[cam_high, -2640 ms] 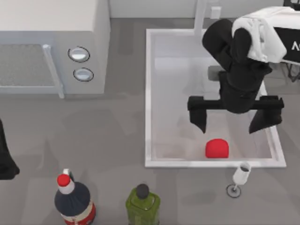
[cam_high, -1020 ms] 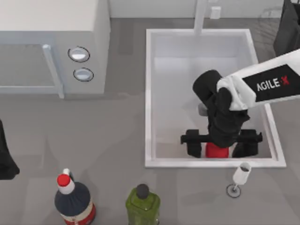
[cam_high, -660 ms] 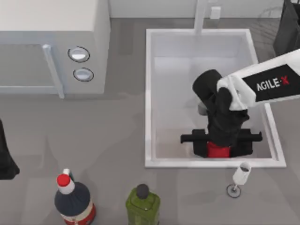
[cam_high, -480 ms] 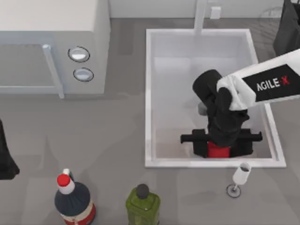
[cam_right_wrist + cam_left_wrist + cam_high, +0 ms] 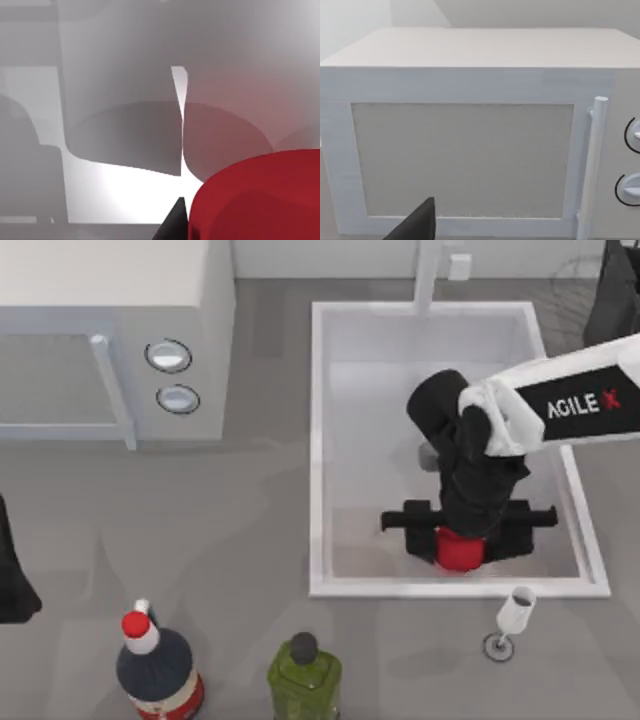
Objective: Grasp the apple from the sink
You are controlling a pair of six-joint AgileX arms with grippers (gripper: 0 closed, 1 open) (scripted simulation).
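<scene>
Now slightly raised, apple (image 5: 459, 551) in right gripper (image 5: 462, 537) fingers, sink (image 5: 316, 440)

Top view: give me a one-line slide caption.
Right gripper shut on the apple near the sink's front wall; left arm parked at the table's left edge.

Right arm reaches down, its tool (image 5: 461, 532) clamped shut; left arm (image 5: 14, 575) sits parked at the desk's left edge.

Even, soft rendered light; faint shadows on sink (image 5: 318, 440) floor; no glare.
</scene>
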